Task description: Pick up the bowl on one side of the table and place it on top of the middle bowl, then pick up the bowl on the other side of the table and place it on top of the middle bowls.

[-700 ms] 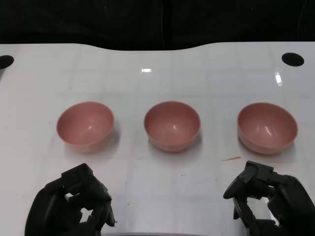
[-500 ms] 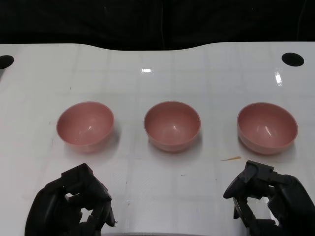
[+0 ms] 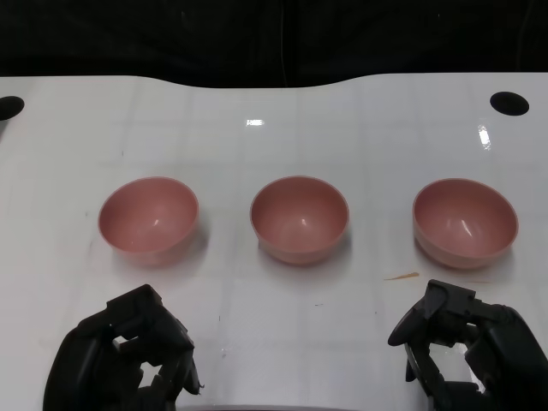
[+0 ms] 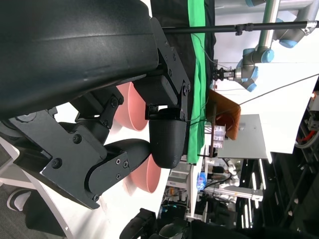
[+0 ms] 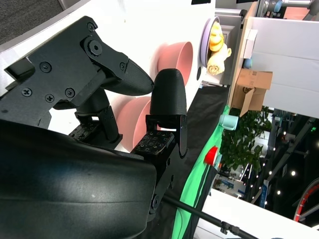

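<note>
Middle bowl [image 3: 300, 219]: pink, upright, nothing in it; stands at the centre of the white table [image 3: 257, 145], midway between the near and far edges.
Left bowl [image 3: 149, 218]: pink, upright, in line with the middle bowl, toward the table's left edge; well apart from it.
Right bowl [image 3: 465, 222]: pink, upright, same row, toward the table's right edge; well apart from the middle bowl.
Left hand [image 3: 128, 355]: at the near edge, on the near side of the left bowl and clear of it; fingers curled in, nothing between them. Left wrist view shows two pink bowls beyond its fingers [image 4: 167, 139].
Right hand [image 3: 467, 351]: at the near edge, on the near side of the right bowl, not touching it; fingers bent inward, holding nothing. Right wrist view shows two pink bowls past its fingers [image 5: 169, 97].
Table marks: small brown streak [image 3: 401, 276] on the surface just near-left of the right bowl.
Table holes: dark round hole [image 3: 509, 104] at the far right corner; another [image 3: 8, 108] at the far left edge.
</note>
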